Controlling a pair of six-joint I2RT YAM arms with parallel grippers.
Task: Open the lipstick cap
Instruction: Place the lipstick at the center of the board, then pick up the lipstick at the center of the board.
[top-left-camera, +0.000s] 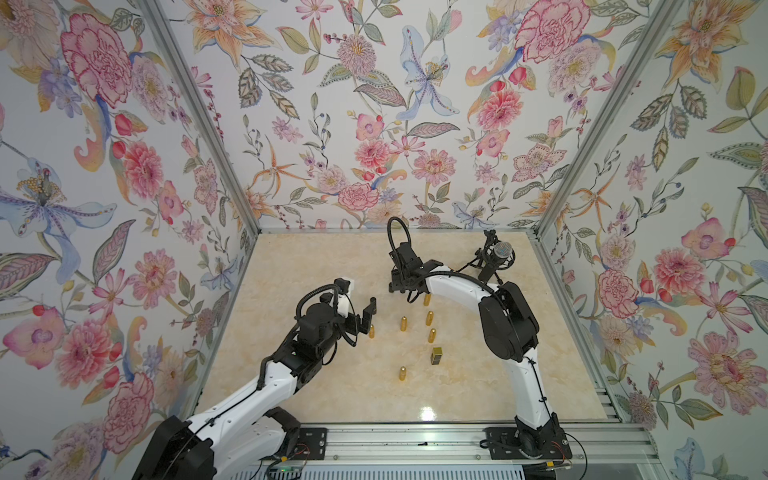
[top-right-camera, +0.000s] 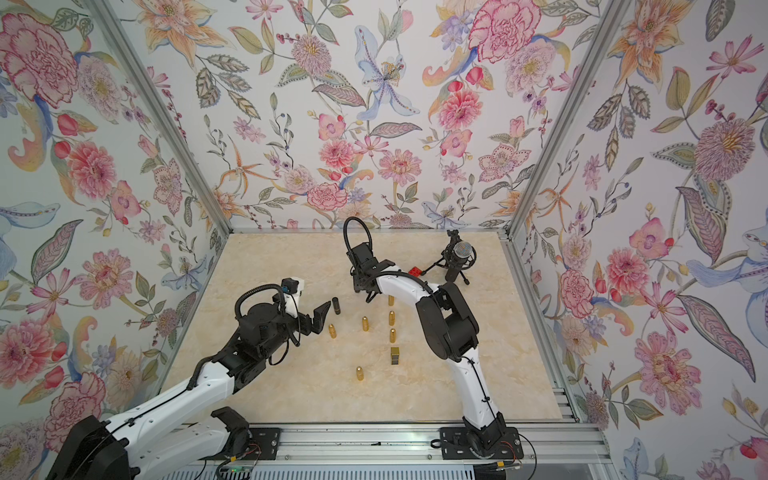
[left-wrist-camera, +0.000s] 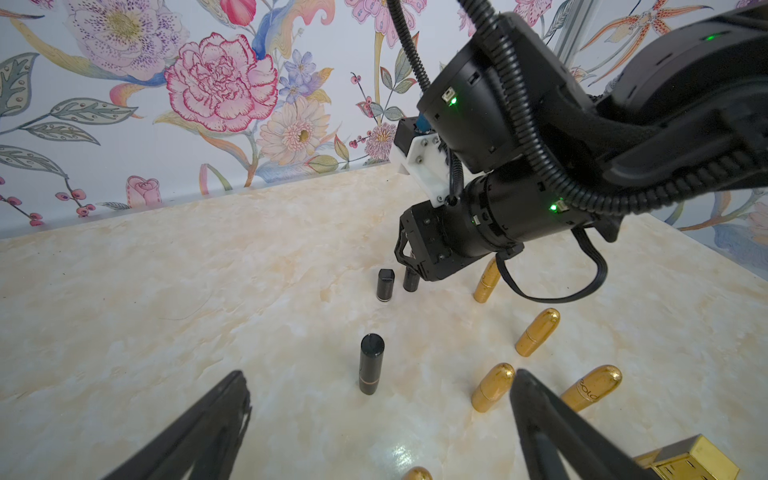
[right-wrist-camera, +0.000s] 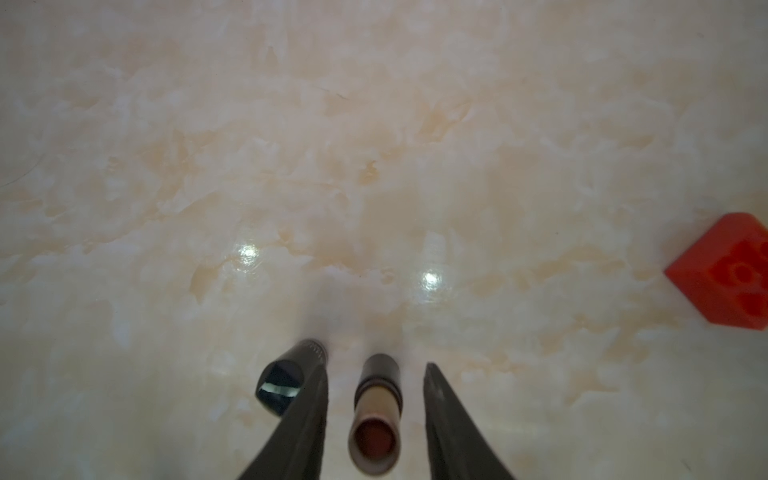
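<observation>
Standing upright between narrowly parted right gripper (right-wrist-camera: 376, 368) jaws: uncapped lipstick (right-wrist-camera: 376, 415), gap each side; cap (right-wrist-camera: 282, 382) just outside one finger. Left gripper (top-right-camera: 318, 318) wide, farther, frame centre-left.

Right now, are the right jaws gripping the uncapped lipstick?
No. The uncapped lipstick stands between the right gripper's jaws with a clear gap on each side.

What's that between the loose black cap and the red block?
The uncapped lipstick, standing upright and untouched inside the open right claw, as the right wrist view shows.
</observation>
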